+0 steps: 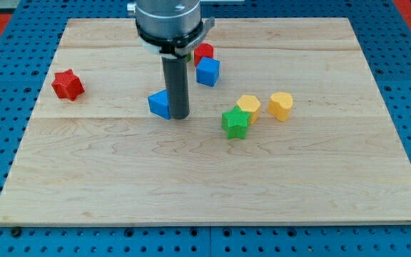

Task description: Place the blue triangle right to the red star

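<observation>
The blue triangle (160, 104) lies on the wooden board (212, 185), left of centre. My tip (179, 116) rests on the board touching the triangle's right side; the rod hides part of that side. The red star (68, 84) lies near the board's left edge, well to the left of the triangle and slightly higher in the view, apart from it.
A blue cube (207, 71) and a red block (204, 52) sit close together just right of the rod. A green star (235, 123), a yellow hexagon-like block (249, 106) and another yellow block (281, 106) lie right of centre.
</observation>
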Controlling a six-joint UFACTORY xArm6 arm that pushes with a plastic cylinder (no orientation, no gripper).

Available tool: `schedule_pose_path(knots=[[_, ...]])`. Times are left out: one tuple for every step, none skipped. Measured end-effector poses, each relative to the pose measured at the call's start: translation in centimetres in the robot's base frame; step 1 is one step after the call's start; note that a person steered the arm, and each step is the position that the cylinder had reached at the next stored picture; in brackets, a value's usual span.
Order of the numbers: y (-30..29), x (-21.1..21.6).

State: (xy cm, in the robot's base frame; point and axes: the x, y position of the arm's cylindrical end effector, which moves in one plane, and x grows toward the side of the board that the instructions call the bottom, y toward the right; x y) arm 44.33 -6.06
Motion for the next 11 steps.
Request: schedule_pose_path(knots=[[-8.7,-1.7],[-10.2,-4.1],[-8.4,-1.9],[-4.8,-0.2],[-2.4,-2.1],[-6.8,-3.9],[-13.4,-4.5],[-11.5,-3.6],[-4.5,-2.0],[-5.9,-4.9],[-9.3,-7.1]])
